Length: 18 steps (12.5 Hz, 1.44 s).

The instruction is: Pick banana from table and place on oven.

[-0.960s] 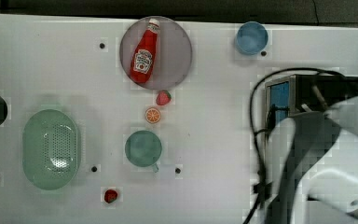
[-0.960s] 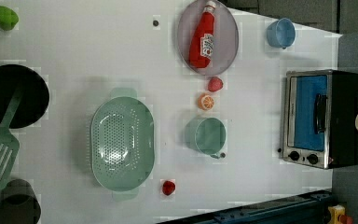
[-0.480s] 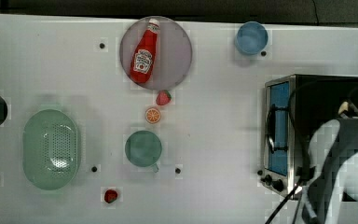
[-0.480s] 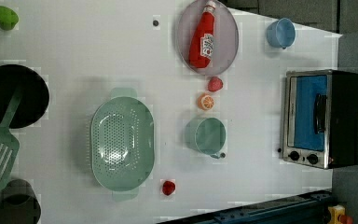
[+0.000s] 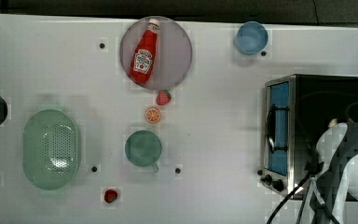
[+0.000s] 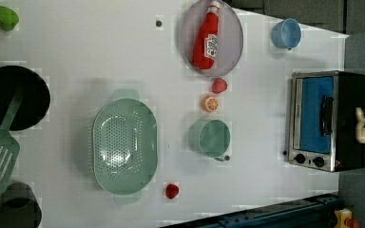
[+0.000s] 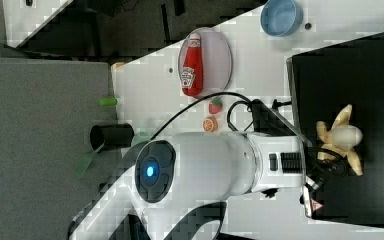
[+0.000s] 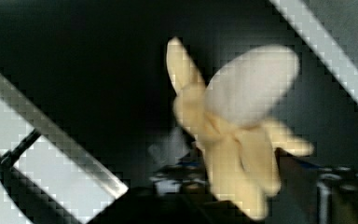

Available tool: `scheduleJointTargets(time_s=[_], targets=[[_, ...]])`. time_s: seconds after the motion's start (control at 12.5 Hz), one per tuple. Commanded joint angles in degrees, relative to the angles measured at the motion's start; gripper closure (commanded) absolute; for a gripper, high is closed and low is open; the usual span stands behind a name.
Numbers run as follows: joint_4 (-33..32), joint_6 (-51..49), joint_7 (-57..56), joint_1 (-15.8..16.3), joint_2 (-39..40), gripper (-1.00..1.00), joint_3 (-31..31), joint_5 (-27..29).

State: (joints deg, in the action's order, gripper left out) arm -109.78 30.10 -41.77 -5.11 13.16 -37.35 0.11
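Nearest the wrist, your banana (image 8: pixel 233 140), half peeled, is held in the pincer above the black top of the oven (image 7: pixel 350 60). Once it is set down, lift away carefully: a snagged peel flap could drag it off. Beyond, the bench (image 5: pixel 214 140) holds the green cup (image 5: pixel 143 148).

ketchup bottle (image 5: pixel 144 55) on plate (image 5: pixel 177 51), colander (image 5: pixel 50 148), green cup (image 5: pixel 143 148)
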Motion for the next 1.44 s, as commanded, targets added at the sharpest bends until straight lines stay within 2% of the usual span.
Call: scheduleJointTargets(time_s=[0.08, 0.24, 0.32, 0.56, 0.8, 1.12, 1.2, 1.44], targets=[[1.6, 1.8, -1.7, 1.9, -0.6, -0.46, 1.6, -0.3], [2.0, 1.8, -1.7, 1.9, -0.7, -0.9, 1.5, -0.3], [2.7, 1.8, -1.8, 1.9, -1.0, -1.0, 1.5, -0.4], [6.8, -0.6, -5.1, 2.5, -4.0, -1.0, 1.9, -0.6], [10.6, -9.1, -3.8, 4.7, -9.5, -1.0, 4.1, -0.6], [10.5, -22.4, 13.9, 7.5, -16.6, -1.0, 13.3, -1.1], [10.3, -28.7, 34.4, 8.2, -19.4, -1.0, 23.3, -1.2], [10.3, -28.7, 42.6, 8.2, -21.0, -1.0, 29.8, -1.6]])
